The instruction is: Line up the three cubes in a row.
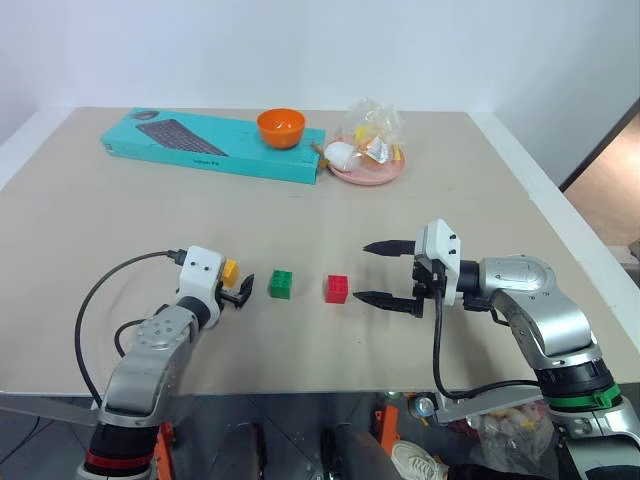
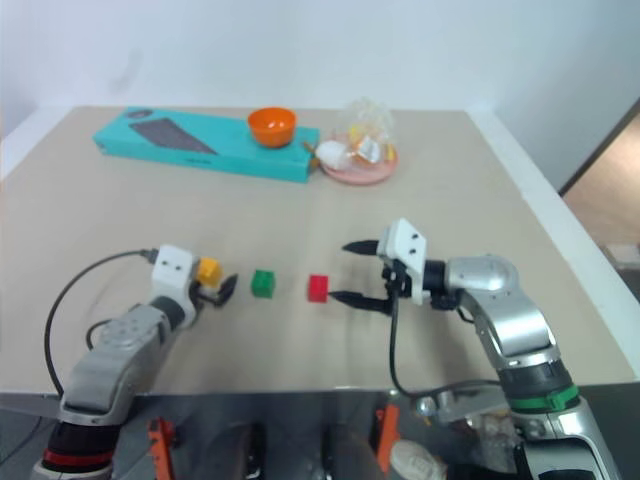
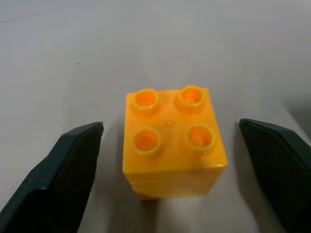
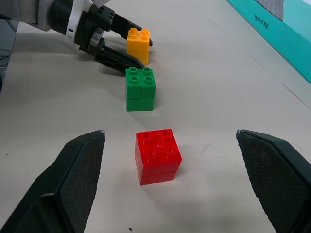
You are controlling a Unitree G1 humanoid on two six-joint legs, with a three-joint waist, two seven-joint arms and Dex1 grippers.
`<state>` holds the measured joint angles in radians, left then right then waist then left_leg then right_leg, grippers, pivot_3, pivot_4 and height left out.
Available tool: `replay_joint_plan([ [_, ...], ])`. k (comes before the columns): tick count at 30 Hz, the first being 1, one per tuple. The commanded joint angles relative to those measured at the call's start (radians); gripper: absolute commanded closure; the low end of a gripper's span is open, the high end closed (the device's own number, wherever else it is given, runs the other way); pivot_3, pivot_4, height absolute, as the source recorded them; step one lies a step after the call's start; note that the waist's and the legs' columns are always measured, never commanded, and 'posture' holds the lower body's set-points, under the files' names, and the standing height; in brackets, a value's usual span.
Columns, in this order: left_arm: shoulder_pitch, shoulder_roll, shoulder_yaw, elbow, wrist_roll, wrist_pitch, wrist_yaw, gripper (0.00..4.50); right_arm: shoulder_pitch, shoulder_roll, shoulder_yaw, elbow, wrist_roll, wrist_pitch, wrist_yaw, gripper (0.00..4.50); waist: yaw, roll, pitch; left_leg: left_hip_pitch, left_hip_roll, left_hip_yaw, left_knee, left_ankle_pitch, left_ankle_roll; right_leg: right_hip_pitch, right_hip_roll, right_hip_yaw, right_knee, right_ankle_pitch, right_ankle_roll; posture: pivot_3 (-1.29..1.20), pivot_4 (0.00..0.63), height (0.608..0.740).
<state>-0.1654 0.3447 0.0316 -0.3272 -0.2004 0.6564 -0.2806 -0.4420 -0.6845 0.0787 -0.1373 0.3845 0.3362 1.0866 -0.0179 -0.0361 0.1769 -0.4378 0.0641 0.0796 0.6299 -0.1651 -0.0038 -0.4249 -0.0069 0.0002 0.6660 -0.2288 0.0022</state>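
Note:
Three studded cubes stand in a row on the beige table. The yellow-orange cube is leftmost, the green cube is in the middle and the red cube is on the right. My left gripper is open around the yellow-orange cube, with a gap on each side between it and the black fingers. My right gripper is open, pointing left, its fingertips just right of the red cube and apart from it.
A teal keyboard box lies at the back of the table with an orange bowl on it. A pink plate holding a plastic bag sits beside it. The table's right edge runs near my right arm.

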Motion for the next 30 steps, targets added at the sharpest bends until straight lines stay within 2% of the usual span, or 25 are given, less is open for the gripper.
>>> replay_joint_plan([
  [1,-0.015,0.048,0.106,-0.072,-0.074,-0.017,-0.065,0.04,-0.009,0.009,-0.050,-0.060,0.054,0.028,-0.016,0.00,0.000,0.000,0.000,0.000,0.000,0.000,0.000,0.000,0.000,0.000,0.000,0.000,0.000,0.000,0.000,0.00,0.150,0.740],
  [5,-0.047,0.155,0.197,-0.053,-0.249,0.002,-0.274,0.04,-0.044,0.025,-0.090,-0.057,0.101,0.069,-0.052,0.00,-0.001,0.000,0.000,0.000,0.001,-0.001,0.000,0.000,0.000,0.000,0.000,-0.001,0.000,0.000,-0.002,0.00,0.150,0.740],
  [9,-0.130,0.258,0.127,0.026,-0.269,-0.071,-0.472,0.04,-0.083,0.040,-0.099,0.022,0.058,0.022,-0.085,0.00,0.001,0.000,0.000,0.000,0.000,-0.001,0.000,0.000,0.000,0.000,0.001,-0.003,0.000,-0.002,-0.006,0.00,0.150,0.740],
  [17,-0.460,0.210,-0.054,0.433,-0.168,-0.268,-0.667,0.04,-0.140,0.102,-0.078,0.203,-0.036,-0.096,-0.149,0.00,0.004,0.000,0.000,-0.002,-0.004,0.003,0.004,0.001,0.001,0.000,0.000,-0.001,0.000,0.000,0.000,0.00,0.150,0.740],
  [20,-0.537,0.188,-0.096,0.608,-0.091,-0.394,-0.690,0.04,-0.149,0.120,-0.075,0.241,-0.050,-0.105,-0.159,0.00,-0.003,0.000,0.000,-0.002,-0.004,0.004,0.003,0.000,0.003,-0.001,0.001,0.000,0.000,0.002,0.004,0.00,0.150,0.740],
  [25,-0.705,0.196,-0.058,0.962,-0.019,-0.545,-0.654,0.04,-0.110,0.106,-0.089,0.226,-0.062,-0.104,-0.160,0.00,-0.003,0.000,0.001,-0.004,-0.001,0.003,0.003,0.000,0.003,-0.003,0.005,-0.002,0.000,0.001,0.001,0.00,0.150,0.740],
  [30,-0.763,0.242,-0.035,1.103,0.016,-0.654,-0.673,0.04,-0.056,0.069,-0.129,0.181,-0.043,-0.088,-0.158,0.00,-0.004,0.000,0.001,-0.004,-0.001,0.003,0.001,-0.001,0.002,-0.004,0.004,-0.001,0.000,0.000,0.001,0.00,0.150,0.740],
])
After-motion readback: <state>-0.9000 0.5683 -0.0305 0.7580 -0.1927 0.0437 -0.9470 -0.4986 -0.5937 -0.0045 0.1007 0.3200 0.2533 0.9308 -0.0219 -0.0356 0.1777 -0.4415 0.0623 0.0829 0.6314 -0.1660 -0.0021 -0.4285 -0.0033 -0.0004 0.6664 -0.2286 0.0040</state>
